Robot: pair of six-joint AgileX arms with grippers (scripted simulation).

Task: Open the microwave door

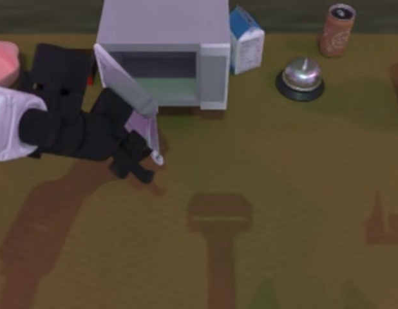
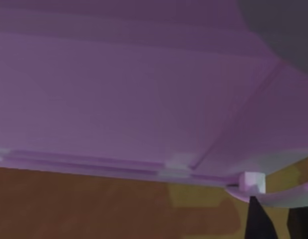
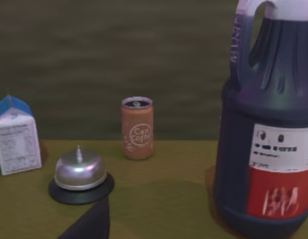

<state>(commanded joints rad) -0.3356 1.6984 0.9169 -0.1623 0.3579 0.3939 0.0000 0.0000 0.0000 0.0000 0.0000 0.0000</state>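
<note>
Top view shows the boxy white microwave (image 1: 163, 45) at far left; its flat white windowed door (image 1: 127, 81), hinged left, angles out toward the near side. The left gripper (image 1: 149, 156) sits at the door's free edge, its grip unreadable; the right arm is out of frame.

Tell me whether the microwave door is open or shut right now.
Open. The microwave door swings out from the microwave, the cavity shows behind it, and the left gripper is at its free edge.
</note>
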